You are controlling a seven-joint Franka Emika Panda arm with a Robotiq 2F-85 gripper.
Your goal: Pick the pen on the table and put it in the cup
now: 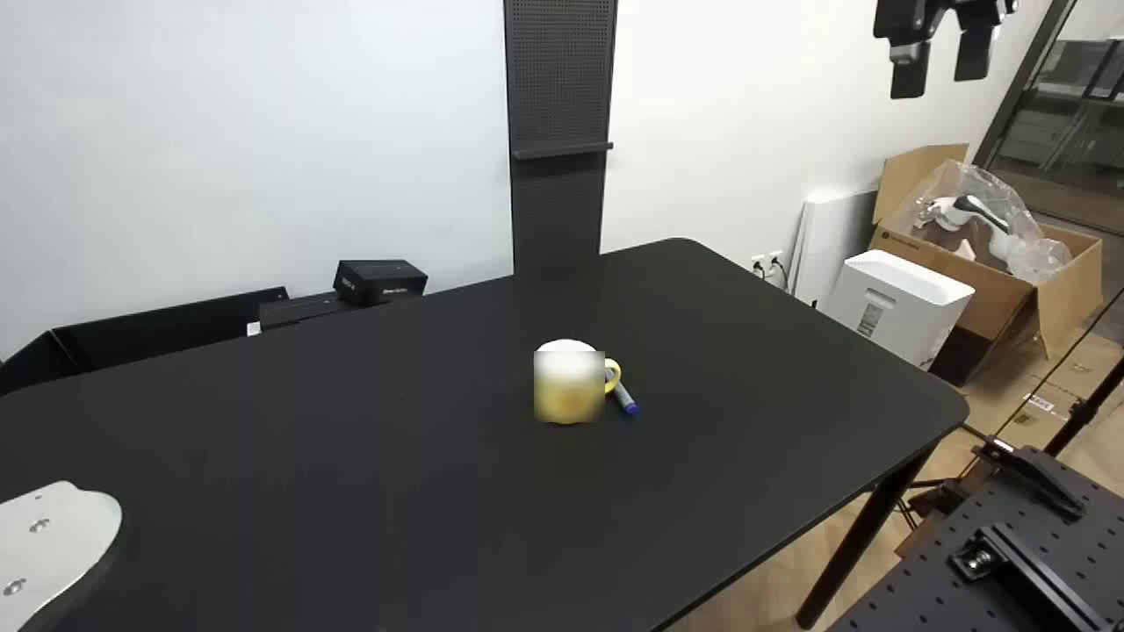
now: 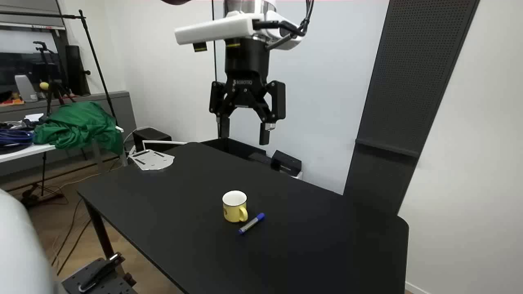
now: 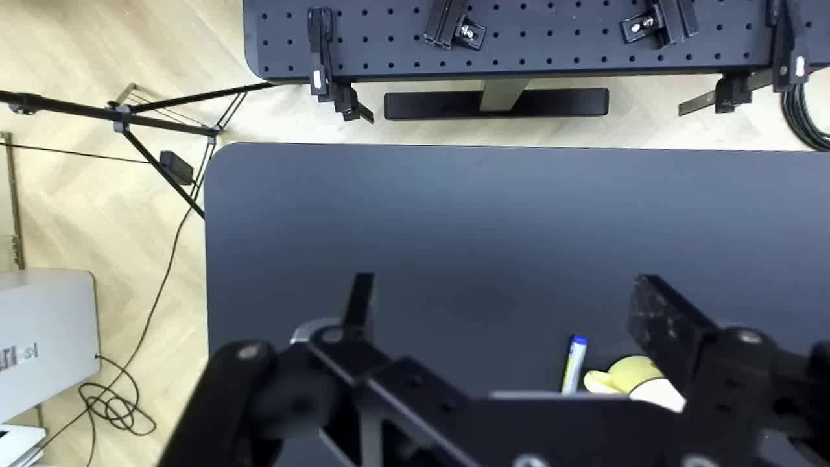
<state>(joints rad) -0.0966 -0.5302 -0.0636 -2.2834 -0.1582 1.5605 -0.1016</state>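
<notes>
The pen (image 1: pixel 624 398) lies flat on the black table (image 1: pixel 395 456). It has a pale grey body and blue ends, best seen in an exterior view (image 2: pixel 251 223). The yellow cup (image 1: pixel 567 395) stands upright close beside the pen, its handle toward it; it also shows in an exterior view (image 2: pixel 233 213). My gripper (image 2: pixel 244 134) is open and empty, high above the table; it also shows in an exterior view (image 1: pixel 941 72). In the wrist view, the pen (image 3: pixel 574 364) and cup (image 3: pixel 628 375) are partly hidden behind my open gripper (image 3: pixel 506 292).
Dark boxes (image 1: pixel 380 283) stand at the table's wall-side edge. A silver plate (image 2: pixel 153 160) sits at one end of the table. A perforated bench (image 3: pixel 551 45) stands across a gap from the table edge. A tall dark panel (image 1: pixel 562 105) rises behind the table.
</notes>
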